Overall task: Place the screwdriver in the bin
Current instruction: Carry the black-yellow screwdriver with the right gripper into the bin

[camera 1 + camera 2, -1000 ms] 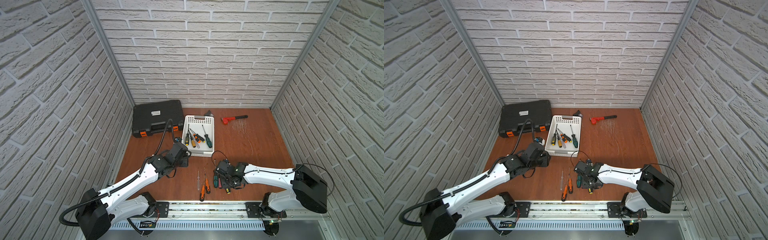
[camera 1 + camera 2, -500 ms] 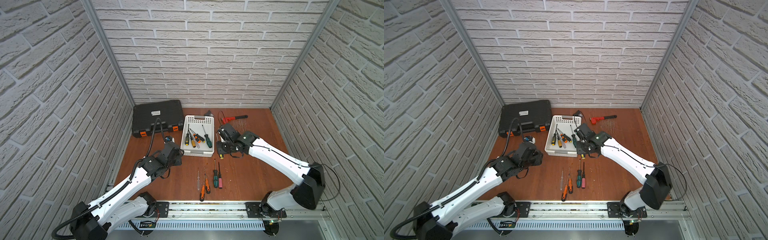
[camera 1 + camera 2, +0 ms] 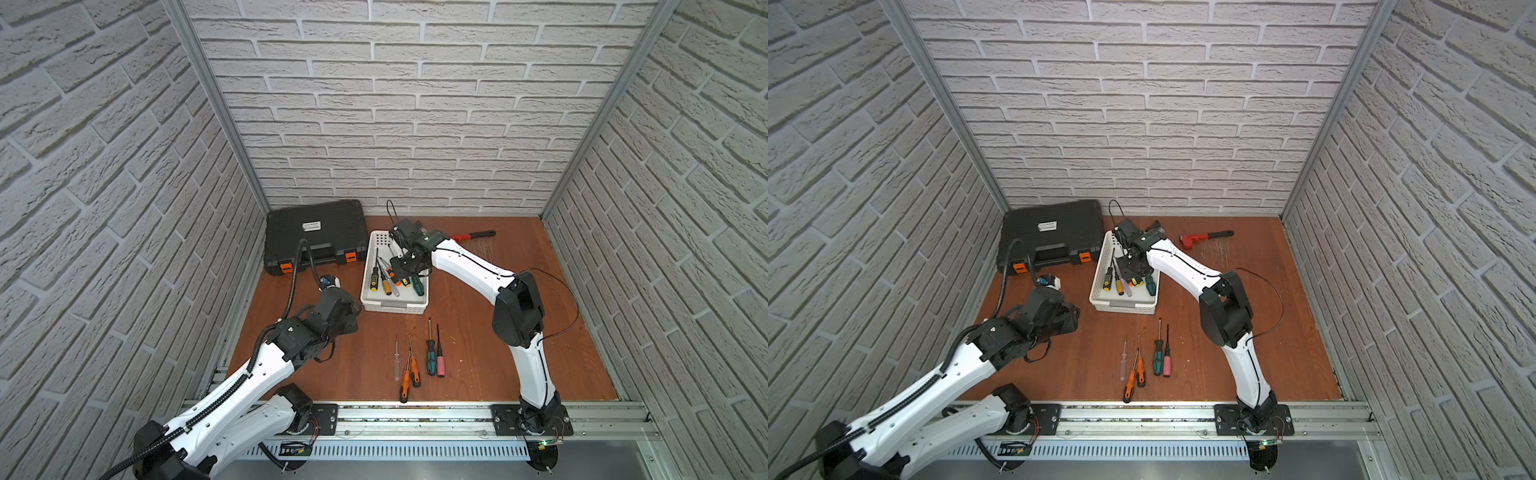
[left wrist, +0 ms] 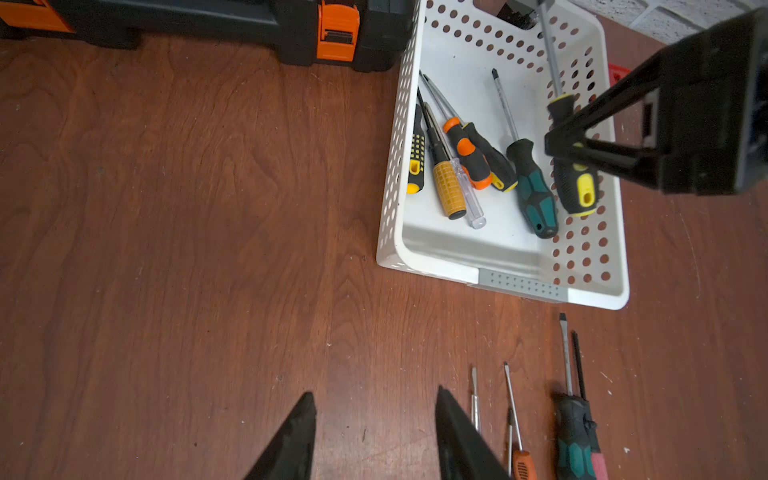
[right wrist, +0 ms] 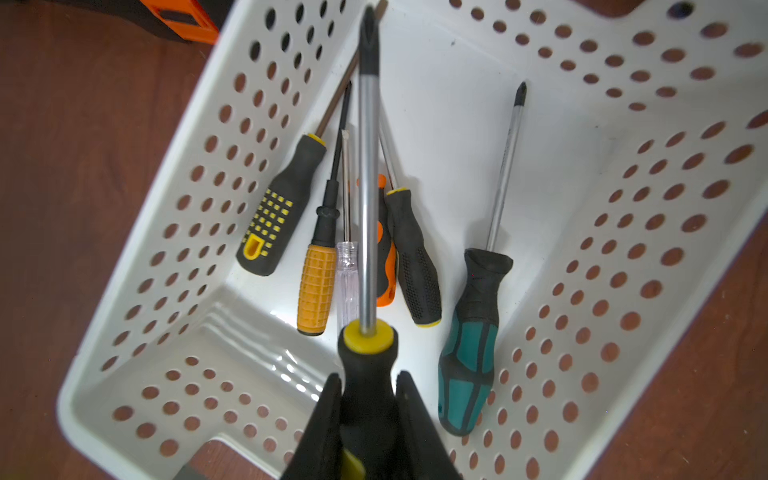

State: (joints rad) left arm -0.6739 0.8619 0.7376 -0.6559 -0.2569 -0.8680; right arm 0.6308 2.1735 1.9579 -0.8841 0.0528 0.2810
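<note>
On the wooden surface point(image 3: 478, 332), in both top views, one white bin point(image 3: 394, 308) stands near the middle of the rear edge, just beside one black case point(image 3: 316, 232) in the rear left corner. One red wrench point(image 3: 471, 235) lies by the rear edge, to the bin's right. Five loose screwdrivers point(image 3: 430, 357) lie side by side near the middle of the front edge, well apart from the bin. The right gripper point(image 3: 400, 269) hangs over the bin's inside. The left gripper point(image 3: 352, 318) hovers over bare wood near the bin's front left corner.

In the left wrist view, the left gripper's two fingers point(image 4: 297, 432) stand apart with nothing between them. Six lying screwdrivers point(image 4: 532, 187) rest on the bin's floor. A seventh, the screwdriver point(image 4: 575, 187) with the black and yellow handle, is clamped in the right gripper over the bin's right side. Whether it touches the floor cannot be told.

In the right wrist view, two fingers press on either side of the black handle, and the bare shaft points toward a perforated end wall. Below it lie six handles: one black with yellow squares, one amber, one clear, one orange and black, one black with a yellow end, one teal and black.
</note>
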